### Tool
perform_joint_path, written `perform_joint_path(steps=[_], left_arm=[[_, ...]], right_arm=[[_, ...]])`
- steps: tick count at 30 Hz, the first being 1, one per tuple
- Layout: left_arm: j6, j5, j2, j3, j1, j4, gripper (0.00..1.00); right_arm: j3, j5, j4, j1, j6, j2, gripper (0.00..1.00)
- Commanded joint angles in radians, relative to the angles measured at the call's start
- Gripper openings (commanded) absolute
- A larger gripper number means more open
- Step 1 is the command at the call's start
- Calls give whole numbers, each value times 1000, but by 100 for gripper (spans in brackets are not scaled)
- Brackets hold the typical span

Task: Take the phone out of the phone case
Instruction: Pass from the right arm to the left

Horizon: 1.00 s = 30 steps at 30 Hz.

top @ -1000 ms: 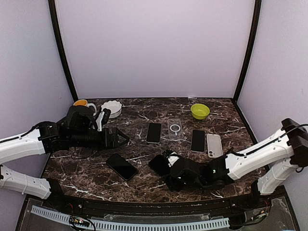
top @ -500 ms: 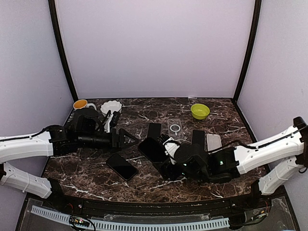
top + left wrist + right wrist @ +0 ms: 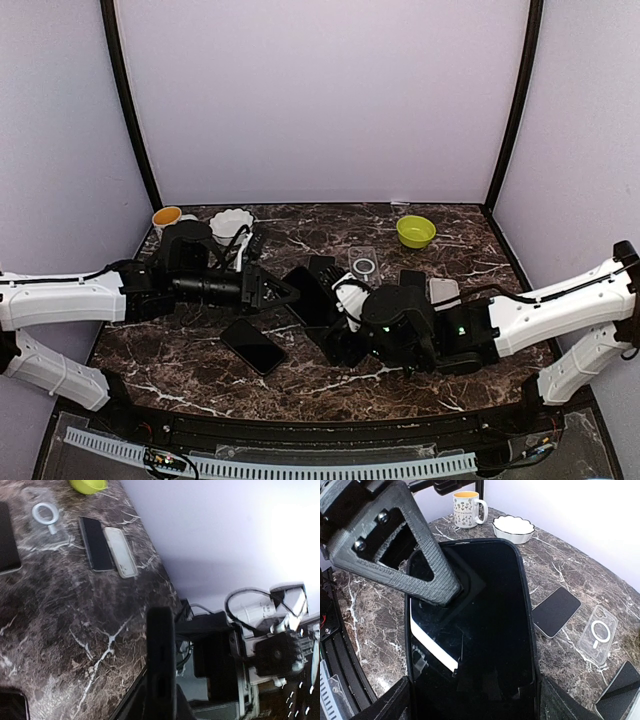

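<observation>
The phone in its black phone case is held up off the table between both arms, seen in the top view as a dark slab. My right gripper clamps the case across its width at the lower end, a finger on each long side. My left gripper is shut on the upper end, with one finger lying on the screen. In the left wrist view the phone stands edge-on between that gripper's two fingers.
On the marble table lie a bare black phone, another phone, a clear case, a black phone and a beige case. A green bowl, a white bowl and a mug stand at the back.
My right gripper has lifted the cased phone off the table and carried it left. The left gripper moved right and shut on its upper end.
</observation>
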State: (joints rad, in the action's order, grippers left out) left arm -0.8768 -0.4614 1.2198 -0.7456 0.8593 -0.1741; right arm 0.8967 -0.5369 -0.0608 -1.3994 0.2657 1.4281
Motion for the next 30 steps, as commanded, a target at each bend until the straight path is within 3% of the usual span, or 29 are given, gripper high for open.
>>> perform_joint_path(steps=[1, 3, 6, 7, 12, 20, 25, 30], left_arm=[[14, -32, -24, -10, -1, -69, 3], [10, -24, -32, -9, -2, -65, 0], [7, -21, -47, -4, -1, -70, 0], [12, -17, -60, -3, -1, -68, 0], [97, 58, -124, -45, -2, 51, 0], [337, 127, -253, -141, -2, 253, 0], [472, 112, -306, -154, -2, 259, 0], [529, 93, -344, -157, -2, 200, 0]], right_arm=[[43, -3, -104, -1, -8, -38, 38], [42, 8, -106, -1, -10, -47, 52], [55, 2, -89, 0, -3, -51, 94], [63, -8, -71, 2, 0, -54, 98], [57, 46, -5, 52, -17, -112, 99], [-14, 358, 36, 224, -112, -282, 99], [-46, 599, -8, 307, -87, -332, 99], [-114, 647, -149, 325, -8, -347, 99]])
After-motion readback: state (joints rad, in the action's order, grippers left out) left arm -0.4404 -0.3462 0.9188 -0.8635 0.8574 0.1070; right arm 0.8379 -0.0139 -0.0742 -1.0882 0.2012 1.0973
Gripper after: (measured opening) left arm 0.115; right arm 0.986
